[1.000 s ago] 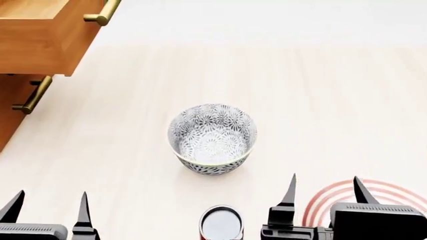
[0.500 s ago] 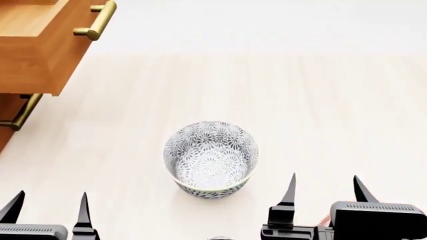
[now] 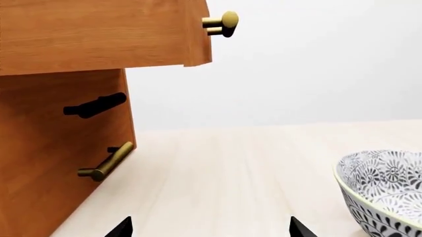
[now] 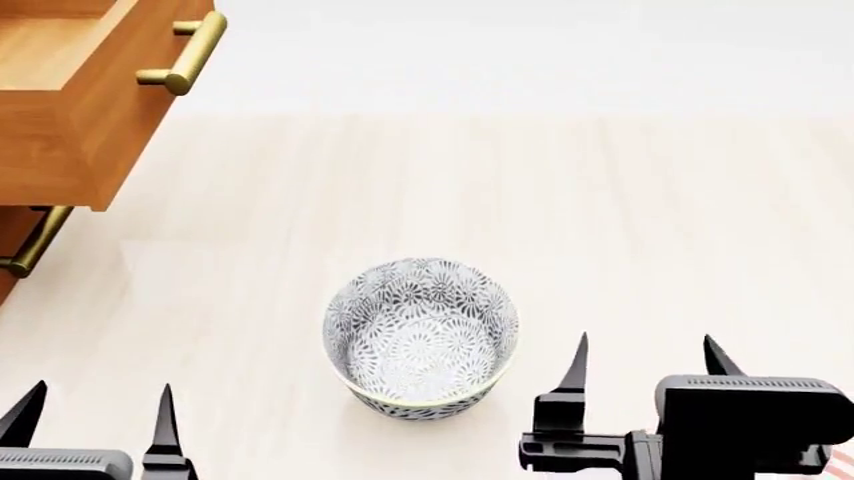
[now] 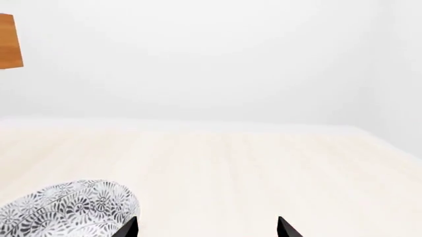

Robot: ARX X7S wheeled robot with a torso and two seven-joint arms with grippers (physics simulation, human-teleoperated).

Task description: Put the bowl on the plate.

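Right pincer (image 4: 645, 362) parted, beside bowl (image 4: 420, 336)

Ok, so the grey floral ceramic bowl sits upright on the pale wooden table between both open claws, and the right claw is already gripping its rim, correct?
Not quite. In the head view the right claw is open and beside the grey floral ceramic bowl, not touching its rim. The bowl stands upright on the pale wooden table, with the left claw also open.

My head cam looks steeply down at the table (image 4: 641, 200), bowl (image 4: 420, 337) at 6 o'clock, drawer unit (image 4: 67, 110) at 10. Both wrist cams sit low, facing fwd, near level w/ tabletop. L wrist shares bowl (image 3: 386, 190) + drawers (image 3: 66, 148); R wrist shares bowl (image 5: 69, 207).
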